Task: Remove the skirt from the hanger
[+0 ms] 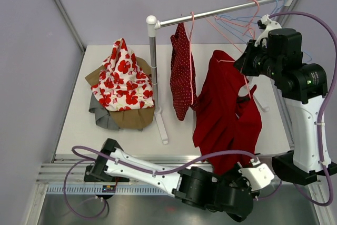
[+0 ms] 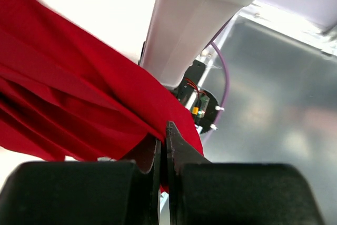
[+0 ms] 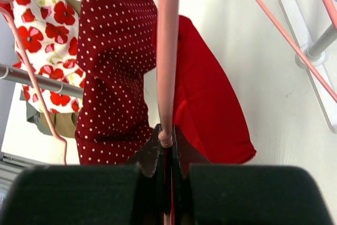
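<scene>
so far the job is only part done. the red skirt is not off the hanger yet. its top hangs on the pink wire, up near the rail, and its bottom droops down to the near edge of the table.

the right gripper is shut tight on the pink hanger, with the wire pinched between its fingers. the left gripper is low down and shut on the bottom of the skirt, with red cloth squeezed in its jaws.

so both holds look ready: one on the hanger, one on the cloth. what is left, i think, is the pull itself. the skirt has to slide off the wire, and then go down on the table. i cannot tell if the hanger's hook is on the rail or off it.

a dotted dress hangs just beside the skirt. a pile of clothes lies well apart, on the left.
</scene>
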Action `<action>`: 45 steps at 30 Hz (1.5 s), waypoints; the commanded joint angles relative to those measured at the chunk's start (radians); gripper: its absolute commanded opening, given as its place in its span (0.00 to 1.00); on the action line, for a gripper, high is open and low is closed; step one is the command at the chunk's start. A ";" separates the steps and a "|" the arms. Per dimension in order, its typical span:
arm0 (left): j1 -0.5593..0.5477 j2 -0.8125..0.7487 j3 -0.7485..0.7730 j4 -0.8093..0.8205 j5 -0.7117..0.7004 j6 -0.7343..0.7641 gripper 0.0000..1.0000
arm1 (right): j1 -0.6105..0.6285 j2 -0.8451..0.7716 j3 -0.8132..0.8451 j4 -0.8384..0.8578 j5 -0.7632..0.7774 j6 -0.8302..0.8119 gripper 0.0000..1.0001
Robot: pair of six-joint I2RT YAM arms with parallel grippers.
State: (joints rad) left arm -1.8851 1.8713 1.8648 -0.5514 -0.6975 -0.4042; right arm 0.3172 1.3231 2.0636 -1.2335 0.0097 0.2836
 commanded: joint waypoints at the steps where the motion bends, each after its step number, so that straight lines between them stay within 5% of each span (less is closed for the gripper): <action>1: -0.161 0.130 0.118 -0.220 0.283 0.008 0.00 | -0.015 0.059 0.099 0.424 0.137 0.003 0.00; 15: -0.209 0.373 0.531 -0.514 0.391 0.109 0.00 | -0.015 0.192 0.243 0.407 0.430 0.009 0.00; 23: -0.261 0.378 0.585 -0.587 0.391 0.108 0.00 | -0.017 0.401 0.565 0.351 0.502 -0.009 0.00; 29: -0.350 0.276 0.424 -0.636 0.339 -0.039 0.00 | -0.024 0.490 0.660 0.347 0.510 -0.003 0.00; 32: -0.403 0.272 0.479 -0.708 0.316 -0.125 0.00 | -0.030 0.537 0.698 0.332 0.536 -0.004 0.00; 39: -0.514 0.177 0.377 -0.894 0.193 -0.480 0.00 | -0.046 0.506 0.656 0.278 0.501 0.054 0.00; 41: -0.513 0.111 0.300 -0.886 0.084 -0.531 0.07 | -0.044 0.458 0.566 0.288 0.467 0.086 0.00; 42: -0.510 0.091 0.281 -0.883 0.038 -0.565 0.33 | -0.043 0.399 0.528 0.317 0.455 0.095 0.00; 45: -0.468 0.014 0.229 -0.906 -0.172 -0.613 0.68 | -0.044 0.302 0.426 0.332 0.424 0.109 0.00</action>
State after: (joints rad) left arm -2.0945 2.0270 2.1086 -1.3491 -0.6315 -0.8783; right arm 0.2684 1.7885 2.5240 -1.0214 0.4580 0.3424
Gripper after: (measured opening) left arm 0.618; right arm 0.045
